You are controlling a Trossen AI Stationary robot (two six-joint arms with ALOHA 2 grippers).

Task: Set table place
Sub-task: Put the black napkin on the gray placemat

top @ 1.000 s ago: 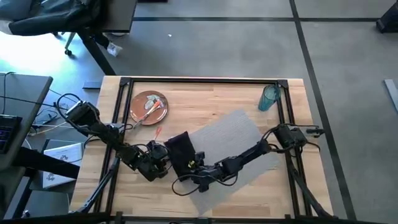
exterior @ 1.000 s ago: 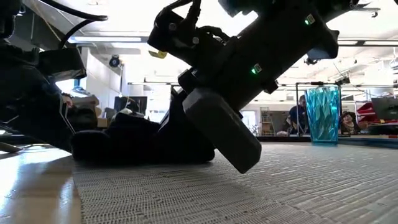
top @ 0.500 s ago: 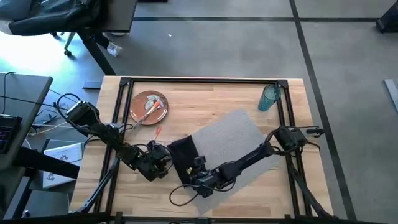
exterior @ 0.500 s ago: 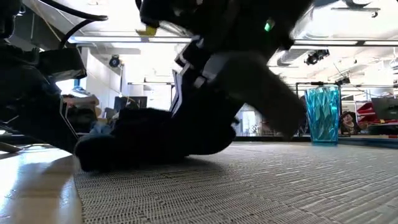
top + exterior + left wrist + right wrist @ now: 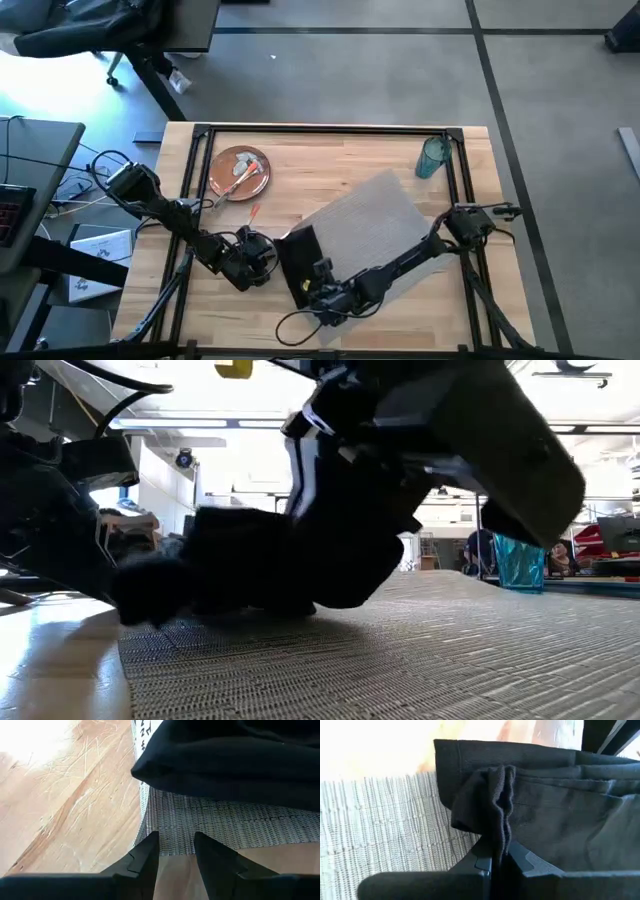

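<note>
Bench [image 5: 350, 165]: placemat [image 5: 370, 225] lies askew across its middle. Napkin [image 5: 300, 262] rests on the placemat's left end, near the bench's front edge. Right gripper [image 5: 499, 851] is clamped tight on a bunched fold of the napkin. Left gripper [image 5: 176, 851] sits just beside the placemat's edge, fingers slightly parted, holding nothing.
</note>
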